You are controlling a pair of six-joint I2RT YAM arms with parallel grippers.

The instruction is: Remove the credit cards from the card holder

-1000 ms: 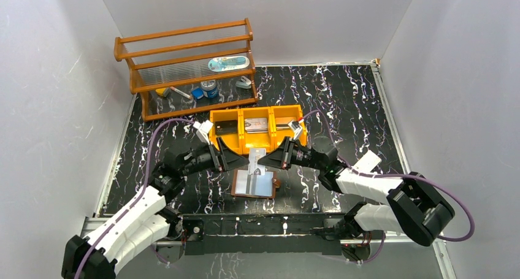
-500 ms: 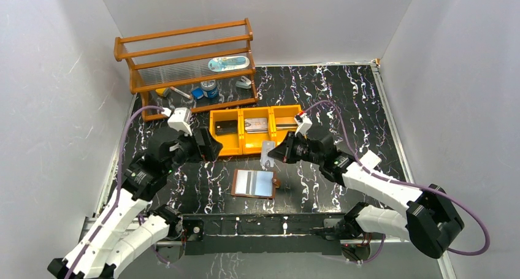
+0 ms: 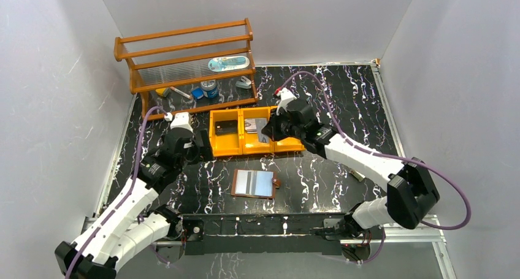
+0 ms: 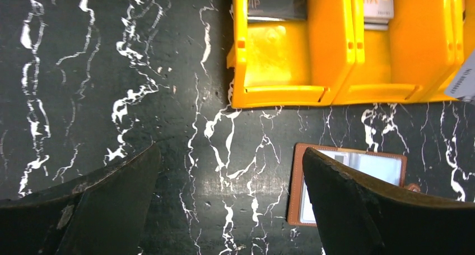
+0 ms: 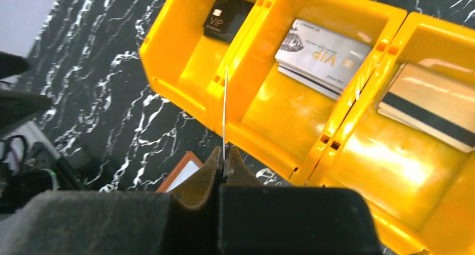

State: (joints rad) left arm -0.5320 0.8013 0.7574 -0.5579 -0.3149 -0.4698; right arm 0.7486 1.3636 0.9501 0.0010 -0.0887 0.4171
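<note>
The right gripper [image 5: 224,161] has its jaws pinched tight on a credit card [image 5: 224,109]. The card is held by its lower edge and shows in the right wrist view only as a thin pale line, edge-on. It hangs above the orange three-compartment tray [image 5: 168,81], over the right side of the middle compartment.

In the tray lie a black VIP card [image 5: 227,17] in the left compartment, silver VIP cards [image 5: 325,56] in the middle one, and a card with a black stripe [image 5: 431,106] in the right one.

The left gripper [image 4: 229,154] has its jaws spread wide and holds nothing. It hovers over the bare black marbled counter [image 4: 84,70], near the tray's left end.

The card holder [image 3: 253,183] lies open and flat on the counter in front of the tray, apart from both grippers. Its pale grey-blue sleeves face up and its snap tab is at the right edge.
</note>
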